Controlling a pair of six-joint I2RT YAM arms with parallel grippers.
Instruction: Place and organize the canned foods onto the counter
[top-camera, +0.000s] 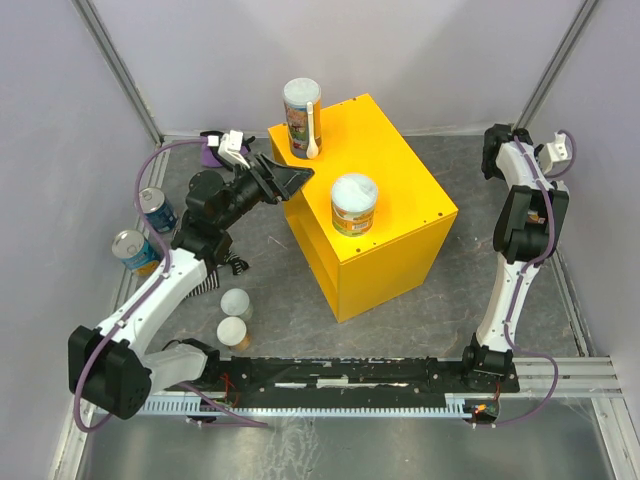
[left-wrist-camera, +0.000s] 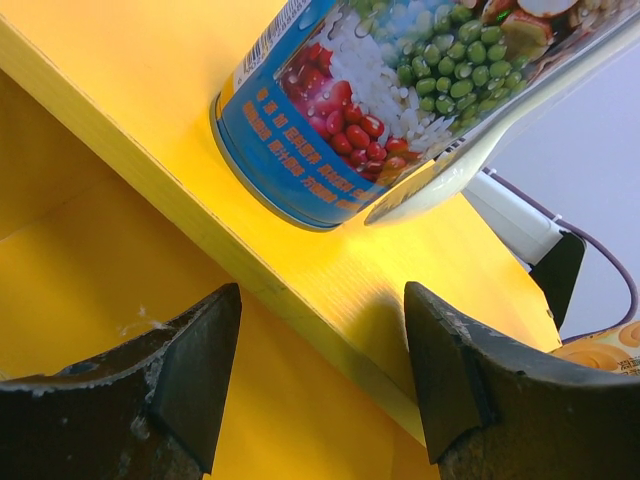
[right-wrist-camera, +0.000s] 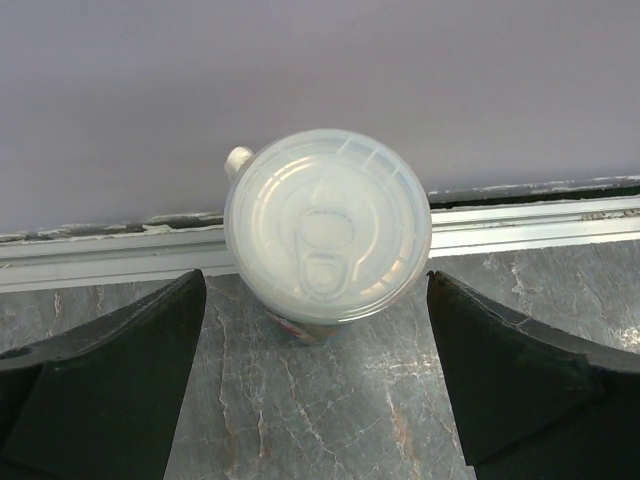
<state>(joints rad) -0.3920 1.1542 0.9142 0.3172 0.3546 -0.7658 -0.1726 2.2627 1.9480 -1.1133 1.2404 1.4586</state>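
Note:
The yellow counter (top-camera: 390, 215) stands mid-table with two canned foods on top: a tall colourful tube (top-camera: 300, 115) at its back left corner and a shorter pale-lidded can (top-camera: 354, 203) near the front. My left gripper (top-camera: 297, 185) is open and empty at the counter's left top edge (left-wrist-camera: 300, 290), just short of the tall tube (left-wrist-camera: 380, 100). My right gripper (right-wrist-camera: 316, 290) is open in the back right corner, above a pale-lidded can (right-wrist-camera: 328, 238) that stands by the wall between the fingers, untouched. In the top view the right gripper (top-camera: 492, 150) hides that can.
Two blue-labelled tins (top-camera: 157, 208) (top-camera: 132, 248) stand at the left wall. Two small pale-lidded cans (top-camera: 236, 303) (top-camera: 232, 332) sit near the left arm's base. A purple cloth (top-camera: 212, 150) lies at the back left. An orange can (left-wrist-camera: 610, 350) shows at the left wrist view's edge.

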